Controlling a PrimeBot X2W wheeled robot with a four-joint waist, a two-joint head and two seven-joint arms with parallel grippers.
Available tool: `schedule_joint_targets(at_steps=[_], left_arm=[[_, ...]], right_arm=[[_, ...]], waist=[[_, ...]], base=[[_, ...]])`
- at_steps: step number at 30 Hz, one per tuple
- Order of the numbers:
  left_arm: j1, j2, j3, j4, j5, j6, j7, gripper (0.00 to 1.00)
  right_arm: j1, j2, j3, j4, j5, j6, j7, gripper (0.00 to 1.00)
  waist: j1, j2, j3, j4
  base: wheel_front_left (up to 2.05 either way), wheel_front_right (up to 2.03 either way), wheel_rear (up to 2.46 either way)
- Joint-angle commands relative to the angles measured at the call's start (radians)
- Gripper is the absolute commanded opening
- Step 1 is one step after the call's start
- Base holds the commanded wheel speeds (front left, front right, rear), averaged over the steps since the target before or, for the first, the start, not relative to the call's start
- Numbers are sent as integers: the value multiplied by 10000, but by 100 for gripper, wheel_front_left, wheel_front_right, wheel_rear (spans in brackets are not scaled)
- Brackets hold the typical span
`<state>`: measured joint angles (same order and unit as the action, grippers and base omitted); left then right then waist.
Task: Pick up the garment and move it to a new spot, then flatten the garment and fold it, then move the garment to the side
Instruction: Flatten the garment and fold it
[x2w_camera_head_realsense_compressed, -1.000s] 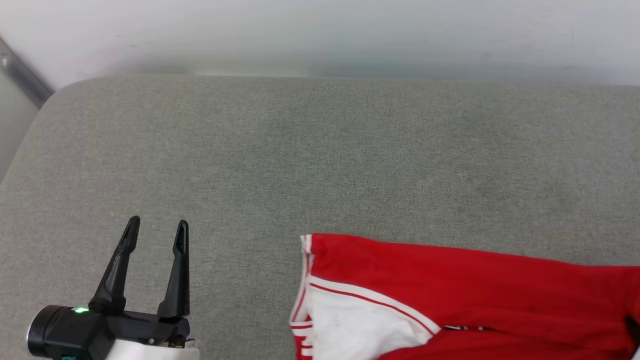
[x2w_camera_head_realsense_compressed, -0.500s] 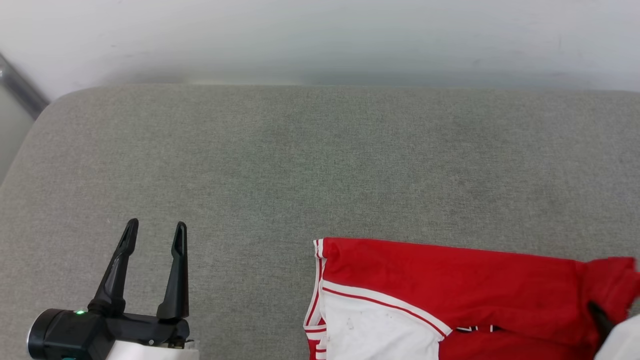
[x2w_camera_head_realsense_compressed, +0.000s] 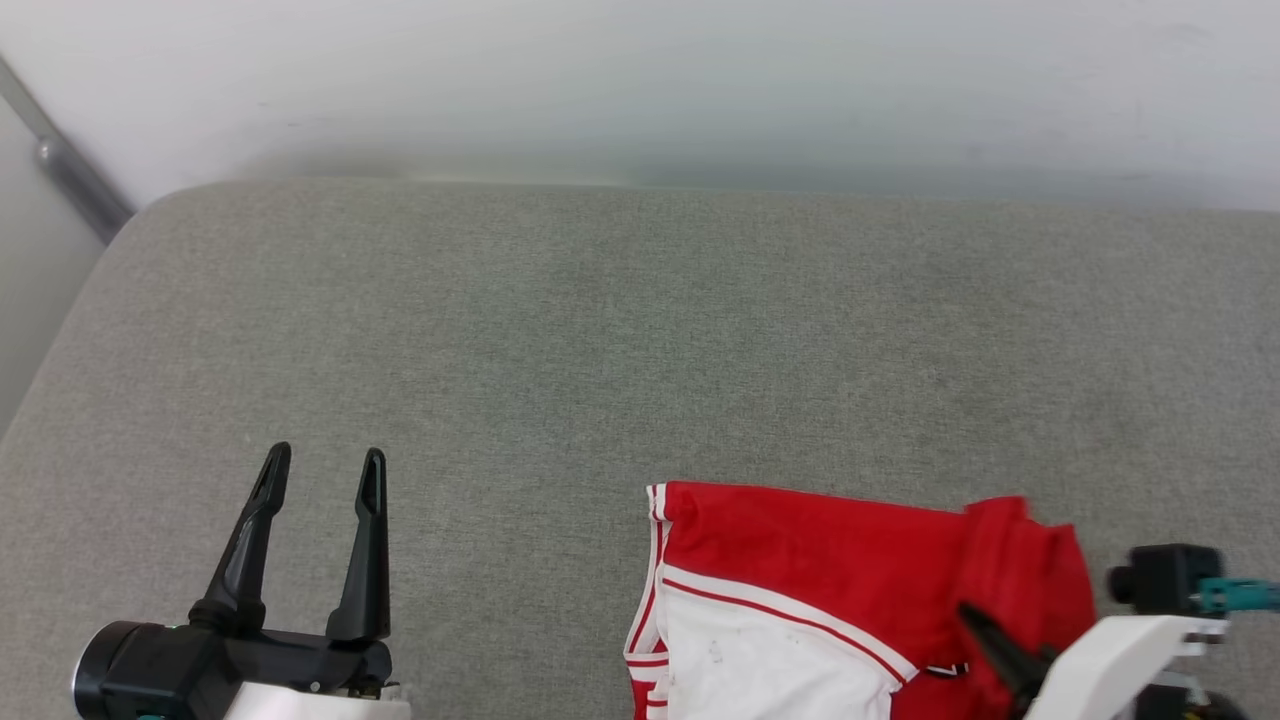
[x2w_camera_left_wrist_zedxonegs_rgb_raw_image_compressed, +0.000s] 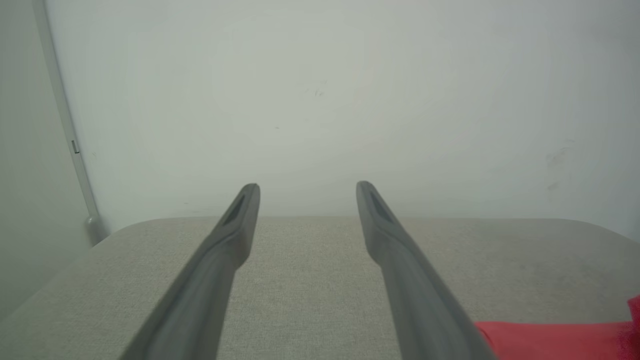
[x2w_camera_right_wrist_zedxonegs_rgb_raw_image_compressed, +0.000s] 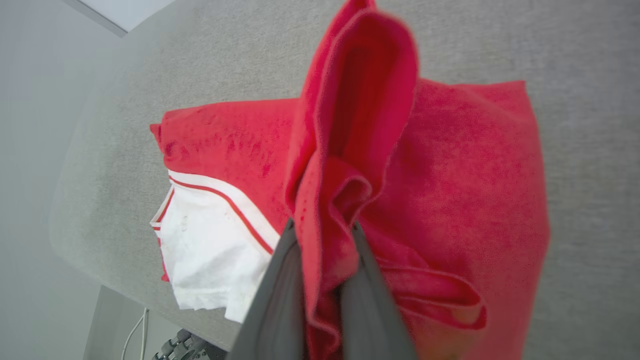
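So the whole thing comes down to which arm is closer to the cloth, and right now it's no contest. The garment (x2w_camera_head_realsense_compressed: 830, 560) sits at the near right part of the grey bench (x2w_camera_head_realsense_compressed: 600, 350), running sideways across the head view. The right tool (x2w_camera_right_wrist_zedxonegs_rgb_raw_image_compressed: 322, 230) is clamped on a bunched-up fold of red fabric at the right-hand end, and the wrist view shows that fold standing up between the two dark fingers while the rest lies on the bench. The other end, the one with the white sleeve (x2w_camera_head_realsense_compressed: 760, 660) and striped trim, points toward the left tool (x2w_camera_head_realsense_compressed: 325, 453). That one is well apart from the cloth, fingers spread wide with nothing in them, aimed at the far wall (x2w_camera_head_realsense_compressed: 640, 80). My guess is this is the fold, right arm doing all the work. If the left is meant to help flatten, it has to cross rightward to that sleeve edge first. Only one end is pinched, so I'd expect the loose end to stay put and flat.
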<state>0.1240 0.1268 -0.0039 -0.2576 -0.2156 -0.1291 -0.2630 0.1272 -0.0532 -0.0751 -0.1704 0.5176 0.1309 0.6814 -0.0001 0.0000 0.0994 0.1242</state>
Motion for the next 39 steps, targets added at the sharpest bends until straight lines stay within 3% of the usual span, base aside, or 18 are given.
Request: schedule_joint_targets(at_steps=[1,10,23,25,32,39], left_arm=[[123,23,-17,0,-6,-11,-22,100],[-32,50,-259,146,-30,-11,-22,100],[25,143,-359,213,-96,-11,-22,100],[51,161,-348,220,-103,-11,-22,100],[103,200,-273,242,-100,-11,-22,100],[110,161,-239,214,-54,-11,-22,100]], right_arm=[[-92,44,279,153,327,-4,-130,0],[-1006,39,2116,1858,1833,-4,-1281,0],[-2226,35,3621,4088,2244,-4,-2301,0],[-2352,41,3904,4181,2117,-2,-2295,100],[-2384,31,4930,3497,2458,-2,-2261,100],[-2817,31,4535,2835,1278,-2,-2228,100]], waist=[[1,0,-27,44],[1,0,-100,320],[1,0,-180,726],[1,0,-192,749],[1,0,-287,641],[1,0,-347,309]], base=[[0,0,0],[0,0,0],[0,0,0],[0,0,0],[0,0,0],[0,0,0]])
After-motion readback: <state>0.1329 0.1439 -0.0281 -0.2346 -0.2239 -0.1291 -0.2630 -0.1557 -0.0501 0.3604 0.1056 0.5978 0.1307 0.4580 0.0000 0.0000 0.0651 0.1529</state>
